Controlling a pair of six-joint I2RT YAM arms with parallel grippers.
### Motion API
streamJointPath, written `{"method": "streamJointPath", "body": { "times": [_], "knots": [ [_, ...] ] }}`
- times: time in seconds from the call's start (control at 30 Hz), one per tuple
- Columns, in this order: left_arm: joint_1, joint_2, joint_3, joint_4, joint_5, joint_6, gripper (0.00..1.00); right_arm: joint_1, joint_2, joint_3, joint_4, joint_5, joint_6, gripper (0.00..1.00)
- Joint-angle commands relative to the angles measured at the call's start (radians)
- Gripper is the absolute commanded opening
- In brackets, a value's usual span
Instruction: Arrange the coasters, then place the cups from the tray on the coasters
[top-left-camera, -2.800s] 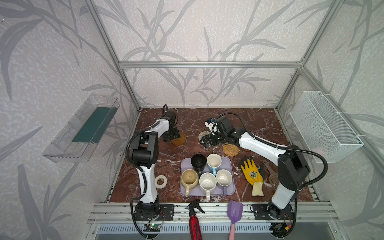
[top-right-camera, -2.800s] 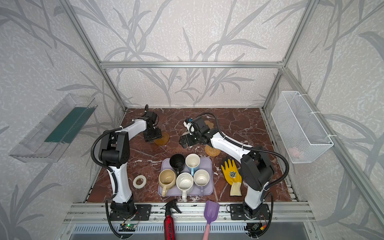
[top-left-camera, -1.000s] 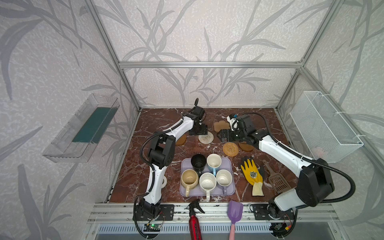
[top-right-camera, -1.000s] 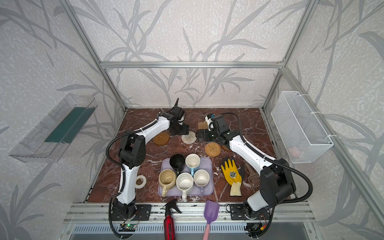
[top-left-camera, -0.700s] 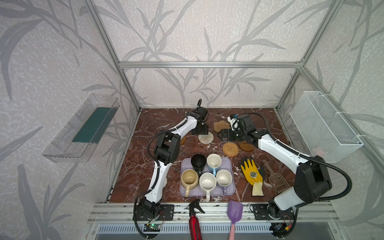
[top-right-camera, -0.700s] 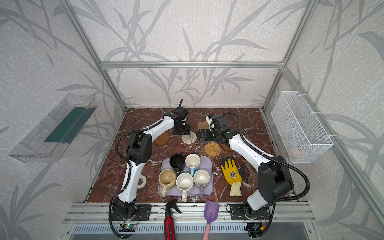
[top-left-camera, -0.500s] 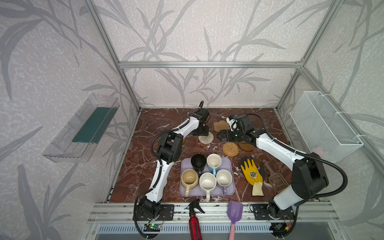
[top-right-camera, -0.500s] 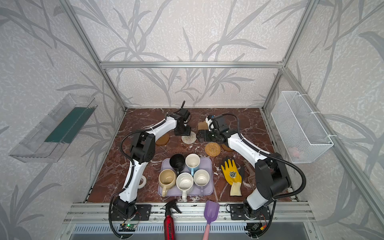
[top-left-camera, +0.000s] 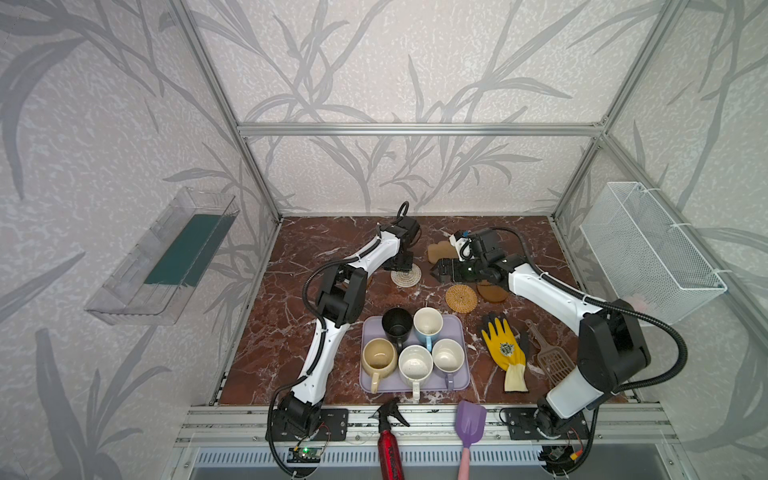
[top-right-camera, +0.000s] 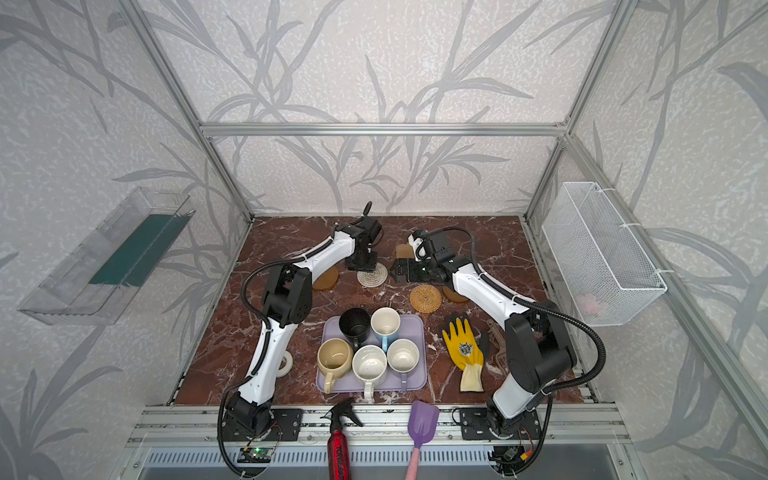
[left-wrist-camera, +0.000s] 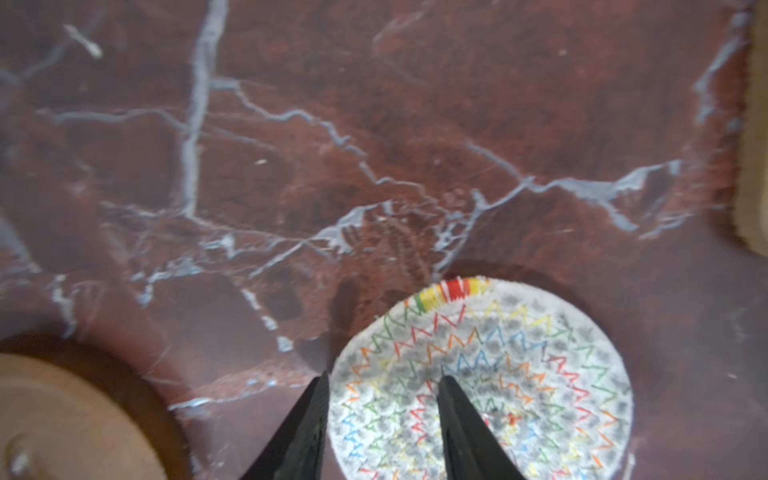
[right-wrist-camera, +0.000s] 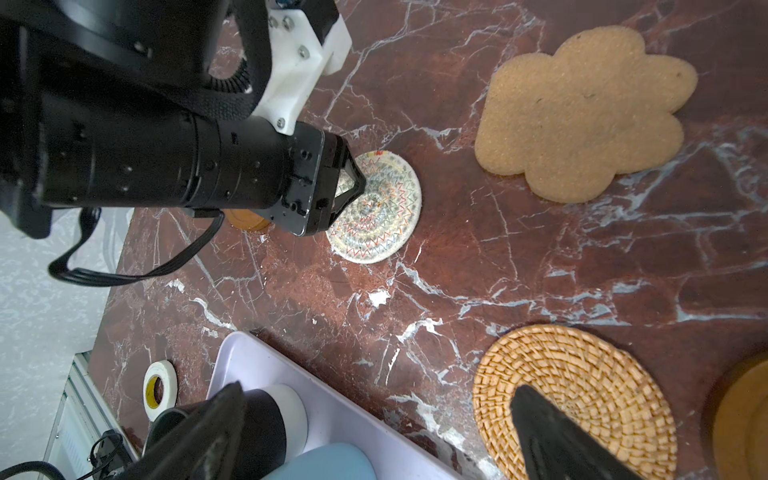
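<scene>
The left gripper (left-wrist-camera: 383, 376), half open over the edge of the white mat (left-wrist-camera: 519, 365), could slip off because it lies so flat.

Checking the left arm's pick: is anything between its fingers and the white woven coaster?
Nothing visible does. The left gripper sits right at the woven coaster, one of its fingers over it and one at its rim. The amber disc lies clear to the side.

Marble top (top-left-camera: 316, 245) (glossy) — woven coaster (left-wrist-camera: 540, 353)
</scene>
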Motion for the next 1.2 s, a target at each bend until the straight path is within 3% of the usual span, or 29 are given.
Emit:
{"method": "streamJointPath", "body": {
  "times": [0.0, 0.8, 1.17],
  "knots": [
    [0.015, 0.022, -0.008, -0.097, -0.089, 0.005, 0.45, 0.005, 0.01, 0.031, -0.003, -0.02, 0.009, 0.99],
    [0.066, -0.083, -0.161, -0.07, -0.123, 0.017, 0.43, 0.047, 0.047, 0.085, -0.028, -0.012, -0.001, 0.99],
    [0.074, -0.102, -0.187, -0.033, -0.064, 0.024, 0.46, 0.054, 0.046, 0.087, -0.032, -0.005, 0.002, 0.99]
  ]
}}
